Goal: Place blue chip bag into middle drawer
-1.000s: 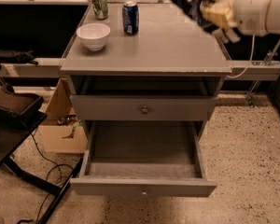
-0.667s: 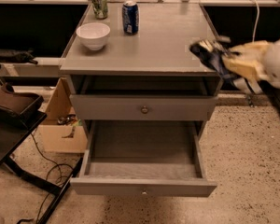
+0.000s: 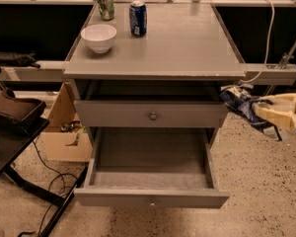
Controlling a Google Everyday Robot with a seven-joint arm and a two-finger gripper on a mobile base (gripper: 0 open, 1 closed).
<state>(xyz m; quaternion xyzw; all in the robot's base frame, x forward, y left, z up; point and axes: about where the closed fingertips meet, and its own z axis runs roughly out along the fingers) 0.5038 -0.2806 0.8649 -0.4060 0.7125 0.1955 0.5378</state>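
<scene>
The blue chip bag [image 3: 238,101], crumpled dark-blue foil with white markings, hangs in the air just off the cabinet's right side, level with the upper drawer. My gripper [image 3: 260,110], with yellowish fingers [image 3: 278,113], reaches in from the right edge and is shut on the bag. The middle drawer [image 3: 187,199], the lowest one with a small round knob, is pulled fully out and its grey inside shows nothing in it. The bag is to the right of the drawer and above it.
On the grey tabletop [image 3: 187,43] stand a white bowl [image 3: 99,36], a blue soda can [image 3: 138,18] and a green can [image 3: 105,3]. The upper drawer [image 3: 150,115] is closed. A cardboard box [image 3: 64,135], a black stand and cables sit at left on the floor.
My gripper has carried the bag from above the tabletop's back right corner forward and down, to beside the cabinet's right side.
</scene>
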